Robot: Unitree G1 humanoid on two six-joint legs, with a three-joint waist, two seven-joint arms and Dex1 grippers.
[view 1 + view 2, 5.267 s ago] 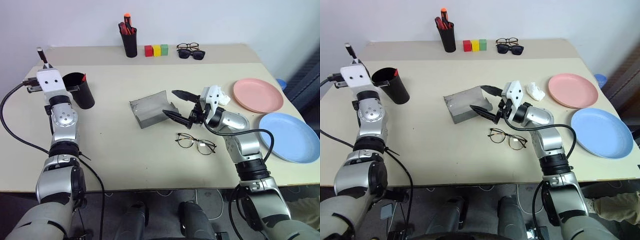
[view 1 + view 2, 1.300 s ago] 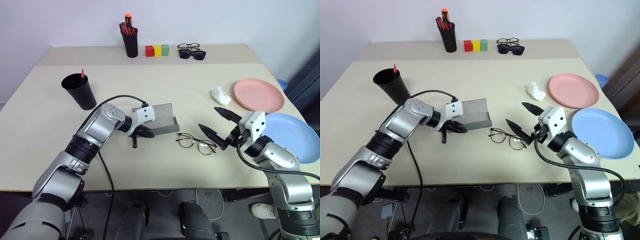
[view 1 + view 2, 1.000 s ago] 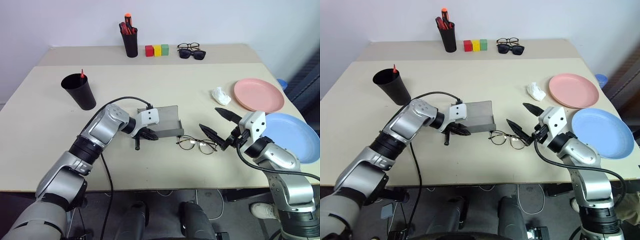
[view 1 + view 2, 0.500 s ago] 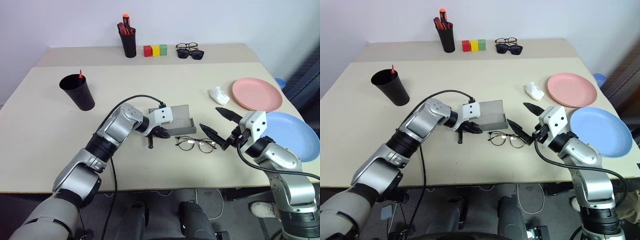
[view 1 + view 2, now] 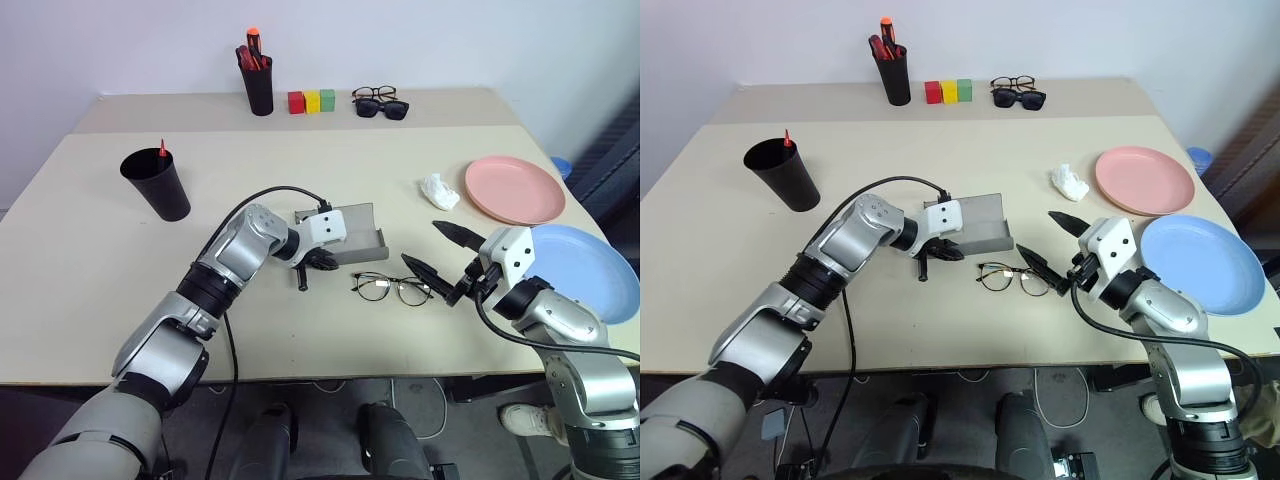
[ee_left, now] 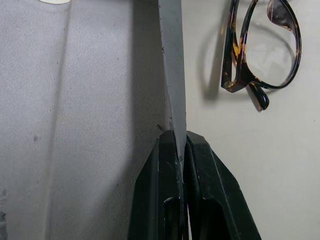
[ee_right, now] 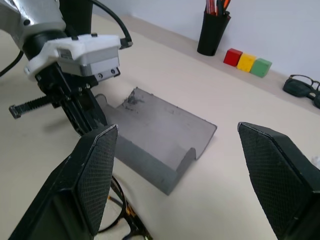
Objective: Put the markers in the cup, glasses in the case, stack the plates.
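Risking a slip: left gripper [image 6: 180, 142] pinching the thin edge of the open case [image 5: 352, 232], glasses [image 5: 392, 289] lying just beside it, right gripper [image 5: 442, 262] hovering wide and empty above them.

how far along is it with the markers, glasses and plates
Markers: a red tip shows in the cup; the second can't be confirmed. In hand: the left gripper is shut on the case wall, beside the glasses; the right gripper is open by them. Left: casing the glasses, stacking pink plate and blue plate.
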